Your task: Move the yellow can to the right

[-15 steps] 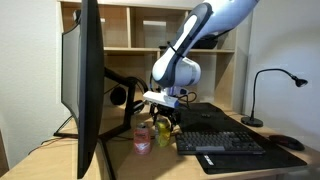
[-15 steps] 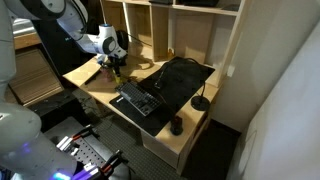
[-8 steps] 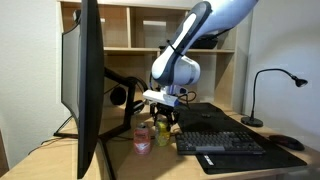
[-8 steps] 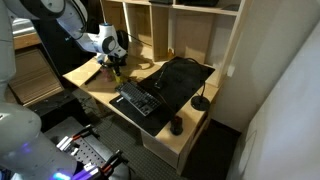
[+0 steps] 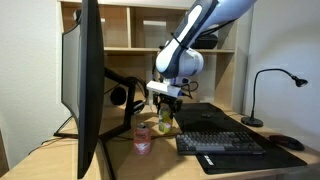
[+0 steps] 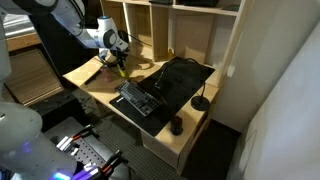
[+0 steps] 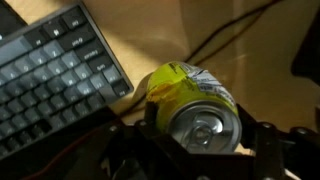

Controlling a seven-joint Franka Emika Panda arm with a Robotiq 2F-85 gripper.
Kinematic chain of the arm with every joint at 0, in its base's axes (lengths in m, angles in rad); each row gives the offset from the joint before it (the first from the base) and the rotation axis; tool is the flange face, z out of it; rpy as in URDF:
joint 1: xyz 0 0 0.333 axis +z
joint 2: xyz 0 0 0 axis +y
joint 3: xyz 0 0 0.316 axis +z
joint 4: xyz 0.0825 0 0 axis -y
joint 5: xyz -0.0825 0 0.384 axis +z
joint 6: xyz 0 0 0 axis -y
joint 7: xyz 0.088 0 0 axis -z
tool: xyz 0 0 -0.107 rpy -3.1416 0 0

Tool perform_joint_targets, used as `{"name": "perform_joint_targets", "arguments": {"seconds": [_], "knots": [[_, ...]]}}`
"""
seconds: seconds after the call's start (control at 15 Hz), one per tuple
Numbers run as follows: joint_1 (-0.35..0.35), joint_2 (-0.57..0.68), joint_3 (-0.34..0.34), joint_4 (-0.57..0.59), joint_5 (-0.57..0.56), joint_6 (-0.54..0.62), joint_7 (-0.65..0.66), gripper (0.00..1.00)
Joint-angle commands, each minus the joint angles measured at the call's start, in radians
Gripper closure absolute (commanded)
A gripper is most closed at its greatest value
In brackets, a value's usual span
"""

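Two cans appear in an exterior view: the pink can [image 5: 142, 139] stands on the desk [image 5: 45, 155] near the monitor [image 5: 88, 85], and the yellow can [image 5: 166, 122] is held above the desk close beside it, in the gripper [image 5: 166, 108]. The wrist view shows the grip. Dark fingers [image 7: 272, 150] sit against either side of the yellow can [image 7: 190, 100], closed upon it, with its metallic top facing the camera and the keyboard [image 7: 50, 75] close by. The can's base is clear of the desk. Lamp [image 5: 262, 95] and mouse [image 5: 288, 142] show only in exterior views.
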Motion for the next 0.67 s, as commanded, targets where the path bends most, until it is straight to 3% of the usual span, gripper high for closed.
{"name": "perform_joint_targets", "arguments": {"seconds": [0.0, 0.13, 0.2, 0.33, 0.4, 0.6], "knots": [[-0.009, -0.187, -0.037, -0.052, -0.042, -0.024, 0.032, 0.51], [-0.050, -0.273, -0.015, -0.058, -0.030, -0.104, -0.014, 0.51], [-0.045, -0.185, -0.007, -0.005, -0.040, -0.057, 0.021, 0.26], [-0.069, -0.255, 0.004, -0.016, -0.039, -0.107, 0.007, 0.26], [-0.073, -0.270, 0.006, -0.025, -0.039, -0.111, 0.006, 0.51], [-0.106, -0.167, -0.043, 0.102, -0.058, -0.108, 0.161, 0.51]]}}
